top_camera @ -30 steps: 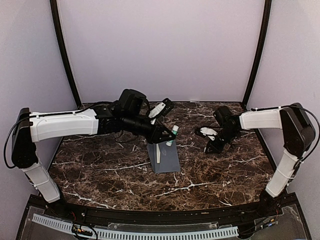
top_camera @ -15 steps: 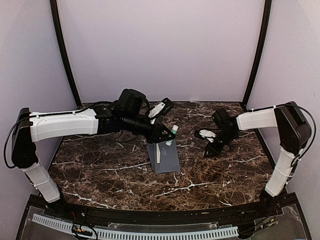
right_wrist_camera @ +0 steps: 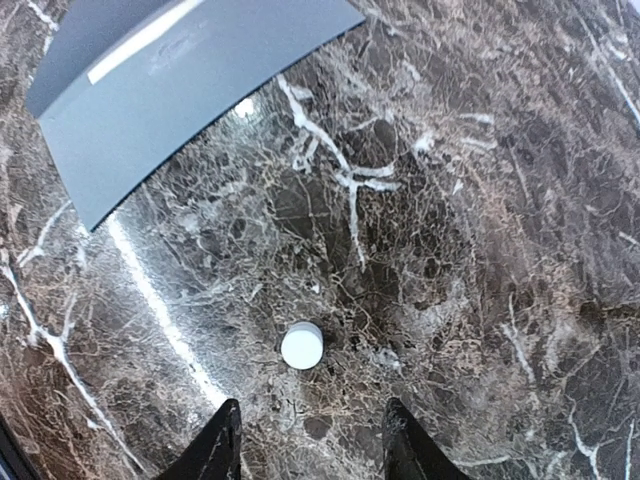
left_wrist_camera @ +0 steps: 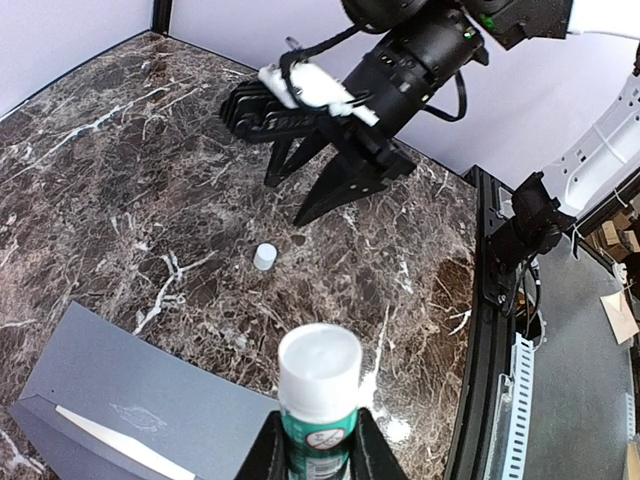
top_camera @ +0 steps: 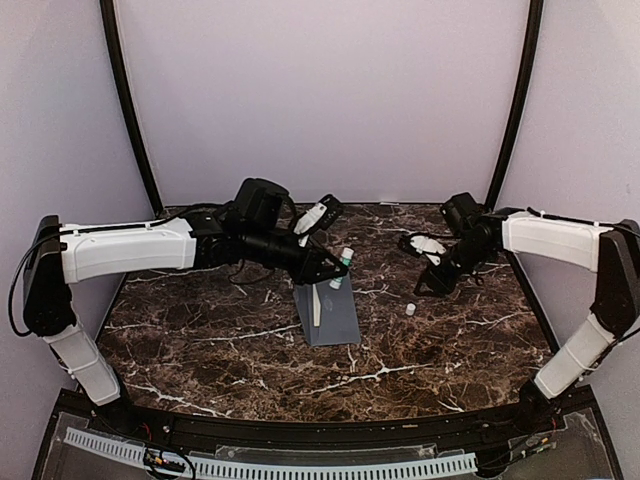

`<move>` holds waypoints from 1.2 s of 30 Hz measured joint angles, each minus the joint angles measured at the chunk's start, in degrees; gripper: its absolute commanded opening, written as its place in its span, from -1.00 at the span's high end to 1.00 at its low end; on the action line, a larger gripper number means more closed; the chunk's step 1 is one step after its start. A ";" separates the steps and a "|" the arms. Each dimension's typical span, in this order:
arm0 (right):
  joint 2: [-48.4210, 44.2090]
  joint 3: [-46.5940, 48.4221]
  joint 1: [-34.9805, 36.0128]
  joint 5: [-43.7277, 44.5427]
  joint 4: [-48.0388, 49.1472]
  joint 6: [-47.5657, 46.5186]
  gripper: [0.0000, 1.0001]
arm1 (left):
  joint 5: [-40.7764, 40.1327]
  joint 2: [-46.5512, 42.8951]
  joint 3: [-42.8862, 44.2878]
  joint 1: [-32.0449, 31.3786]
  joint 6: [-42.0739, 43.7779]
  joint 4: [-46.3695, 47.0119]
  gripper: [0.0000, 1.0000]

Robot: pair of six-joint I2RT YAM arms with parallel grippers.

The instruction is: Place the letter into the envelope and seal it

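Observation:
The grey-blue envelope (top_camera: 331, 320) lies flat mid-table, also in the left wrist view (left_wrist_camera: 150, 390) and the right wrist view (right_wrist_camera: 190, 90). A narrow pale strip (top_camera: 316, 307) runs along it; I cannot tell whether that is the letter, which is otherwise hidden. My left gripper (top_camera: 338, 273) hovers over the envelope's far edge, shut on a green glue stick (left_wrist_camera: 320, 385) with a white top. My right gripper (top_camera: 437, 284) hangs open to the right of the envelope. Its fingertips (right_wrist_camera: 225, 440) stand apart just above a small white cap (right_wrist_camera: 302, 346) that lies on the marble (top_camera: 410, 310).
The dark marble table (top_camera: 200, 340) has a black raised rim at the right (left_wrist_camera: 490, 330) and a black rail along the front (top_camera: 320, 435). Pale walls and two black posts (top_camera: 125, 110) close in the back.
My right gripper has opened and let go of the white cap, which now lies on the table. That arm has drawn back toward the far right. The left arm and glue stick have stayed put.

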 measured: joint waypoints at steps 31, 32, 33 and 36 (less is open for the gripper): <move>-8.04 23.96 14.88 -14.47 1.99 12.26 0.00 | -15.76 -1.01 -9.57 -2.60 -28.50 54.62 1.00; -7.56 24.15 15.02 -14.08 2.25 12.72 0.02 | -15.78 -0.81 -9.57 -2.86 -28.70 55.08 1.00; -7.04 24.44 15.23 -13.70 2.34 13.05 0.05 | -15.78 -0.68 -9.57 -3.08 -28.89 55.39 1.00; -5.68 25.51 16.06 -13.09 2.71 13.92 0.14 | -15.78 -0.31 -9.57 -3.50 -29.31 55.93 1.00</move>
